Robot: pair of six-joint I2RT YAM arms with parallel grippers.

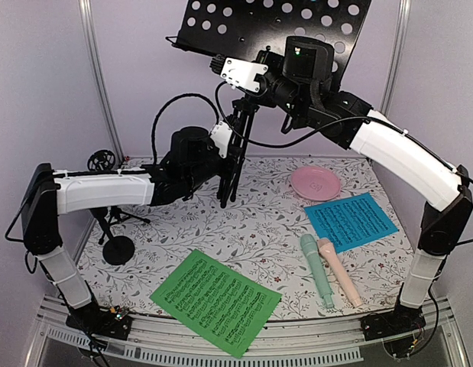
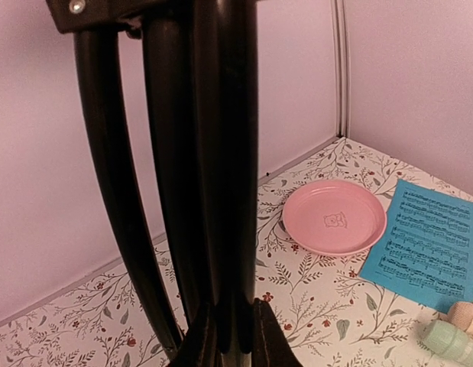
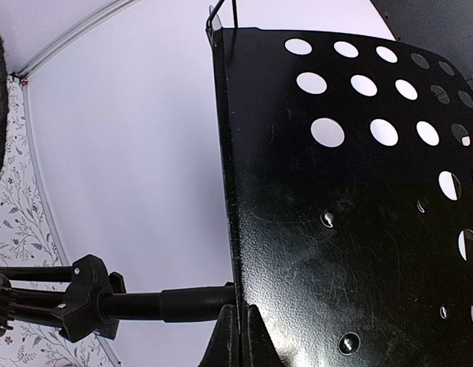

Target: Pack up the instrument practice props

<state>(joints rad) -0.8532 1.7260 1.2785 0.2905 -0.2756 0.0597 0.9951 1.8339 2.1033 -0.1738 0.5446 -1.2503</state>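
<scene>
Instrument practice props nearest you, the green page, microphones and blue page, lie loose and light. Mid-table, your left gripper clamps the tripod: stiff, top-heavy metal. Farthest, your right gripper seems pinched shut on the music desk at its thin edge; the contact is hidden.

Bright, even light casts soft shadows; a dull sheen lies on the music stand.
</scene>
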